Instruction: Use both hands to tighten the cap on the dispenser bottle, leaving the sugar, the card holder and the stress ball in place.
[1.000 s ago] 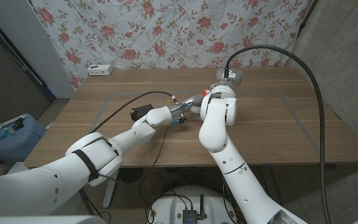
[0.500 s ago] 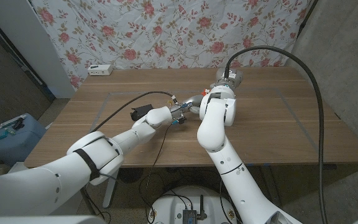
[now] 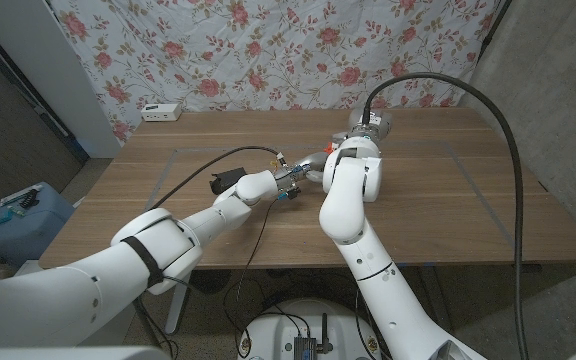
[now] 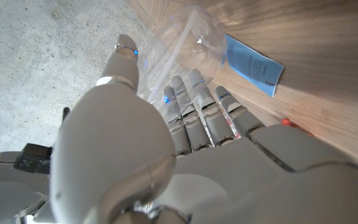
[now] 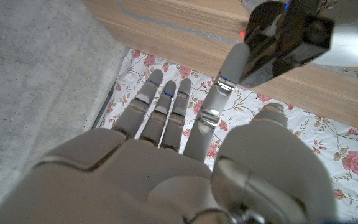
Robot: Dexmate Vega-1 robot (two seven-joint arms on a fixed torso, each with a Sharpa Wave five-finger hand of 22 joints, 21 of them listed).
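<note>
The left hand wraps its fingers around a clear dispenser bottle lying just ahead of its palm, blue label toward the tabletop. The right hand hovers close beside it, fingers straight and slightly apart, holding nothing.

Dispenser bottle mostly hidden behind right arm (cap possibly covered); grip unreadable.

both arms reaching to mid-table, left hand and right hand meeting, fingers extended
</note>
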